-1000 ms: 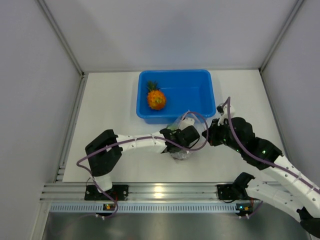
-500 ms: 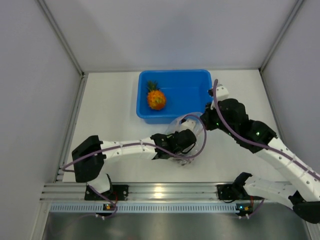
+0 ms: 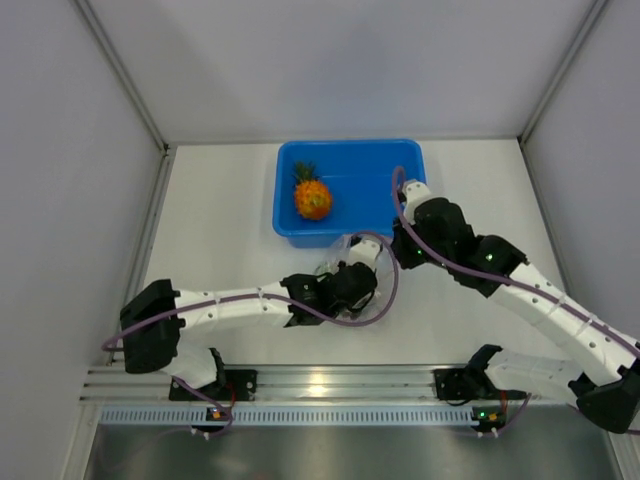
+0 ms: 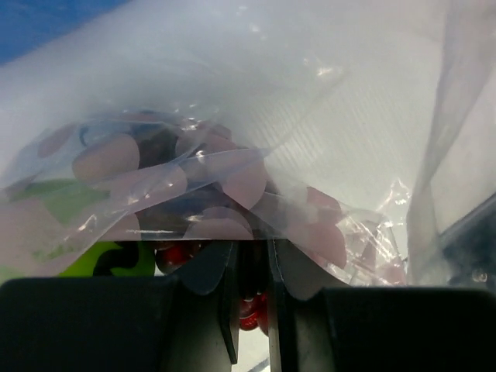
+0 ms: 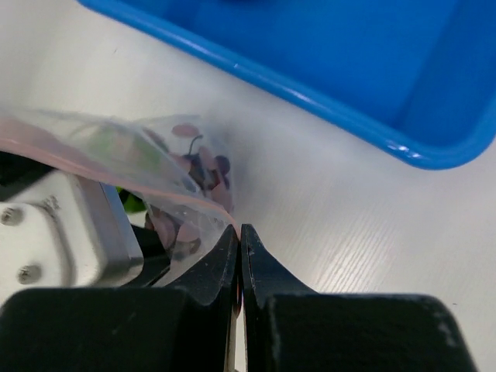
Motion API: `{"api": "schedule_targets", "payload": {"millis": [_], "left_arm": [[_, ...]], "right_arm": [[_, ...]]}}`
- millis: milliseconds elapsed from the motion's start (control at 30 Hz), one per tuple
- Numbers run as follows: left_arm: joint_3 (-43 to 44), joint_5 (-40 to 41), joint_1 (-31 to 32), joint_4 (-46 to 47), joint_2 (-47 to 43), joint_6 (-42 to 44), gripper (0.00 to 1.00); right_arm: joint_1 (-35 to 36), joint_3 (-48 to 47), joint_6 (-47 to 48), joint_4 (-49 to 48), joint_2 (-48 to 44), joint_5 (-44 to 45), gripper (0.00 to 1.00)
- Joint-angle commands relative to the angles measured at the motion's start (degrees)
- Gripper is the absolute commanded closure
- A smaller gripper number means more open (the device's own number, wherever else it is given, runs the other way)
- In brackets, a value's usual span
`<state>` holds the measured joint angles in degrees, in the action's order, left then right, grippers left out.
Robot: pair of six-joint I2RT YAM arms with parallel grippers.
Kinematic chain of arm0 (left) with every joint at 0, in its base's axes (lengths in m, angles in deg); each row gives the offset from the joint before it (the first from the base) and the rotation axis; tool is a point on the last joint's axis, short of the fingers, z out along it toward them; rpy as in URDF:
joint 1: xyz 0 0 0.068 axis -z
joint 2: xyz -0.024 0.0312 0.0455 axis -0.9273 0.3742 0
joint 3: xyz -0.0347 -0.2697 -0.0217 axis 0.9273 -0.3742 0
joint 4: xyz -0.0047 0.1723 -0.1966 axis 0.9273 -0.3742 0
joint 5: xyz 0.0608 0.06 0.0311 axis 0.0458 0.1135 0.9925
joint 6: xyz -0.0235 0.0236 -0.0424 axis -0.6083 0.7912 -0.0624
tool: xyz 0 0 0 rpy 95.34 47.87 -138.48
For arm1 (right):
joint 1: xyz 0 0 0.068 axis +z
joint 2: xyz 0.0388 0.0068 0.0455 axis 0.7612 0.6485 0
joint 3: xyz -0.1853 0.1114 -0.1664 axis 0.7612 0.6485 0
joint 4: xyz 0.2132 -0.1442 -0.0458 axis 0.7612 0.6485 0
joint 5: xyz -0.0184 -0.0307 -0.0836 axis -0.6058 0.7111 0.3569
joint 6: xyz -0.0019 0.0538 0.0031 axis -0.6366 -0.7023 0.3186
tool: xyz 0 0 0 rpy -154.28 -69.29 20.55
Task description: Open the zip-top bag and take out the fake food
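Crinkly clear plastic — zip-top bag (image 4: 194,174); tub (image 5: 310,103) glossy, likely plastic.

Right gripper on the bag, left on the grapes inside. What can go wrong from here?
1. The right gripper pinches the bag only by its pink edge, at the very fingertips; a pull might slip it free.
2. The left gripper grips the grapes inside the bag; they may catch on the film on the way out.
3. The bag is over the table, outside the tub; fruit freed here would likely miss it.

A lab test booth: grey partition walls (image 3: 340,60), aluminium mounting rail (image 3: 320,385).
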<state>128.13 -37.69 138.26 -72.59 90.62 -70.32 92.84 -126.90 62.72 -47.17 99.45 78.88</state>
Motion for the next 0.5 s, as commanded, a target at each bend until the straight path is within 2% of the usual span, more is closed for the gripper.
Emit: {"api": "schedule_targets", "payload": {"millis": [0, 233, 467], "left_arm": [[1.13, 8.48, 0.25, 4.20, -4.08, 0.53, 1.00], [7.45, 13.24, -0.62, 3.93, -2.24, 1.06, 1.00], [8.52, 9.12, -6.15, 3.41, -2.76, -2.37, 1.00]], "right_arm": [[-0.46, 2.17, 0.43, 0.81, -0.44, -6.42, 1.00], [6.91, 4.73, -2.66, 1.87, -0.96, -1.45, 1.00], [8.94, 7.28, -3.62, 3.45, -2.37, 8.83, 1.00]]}}
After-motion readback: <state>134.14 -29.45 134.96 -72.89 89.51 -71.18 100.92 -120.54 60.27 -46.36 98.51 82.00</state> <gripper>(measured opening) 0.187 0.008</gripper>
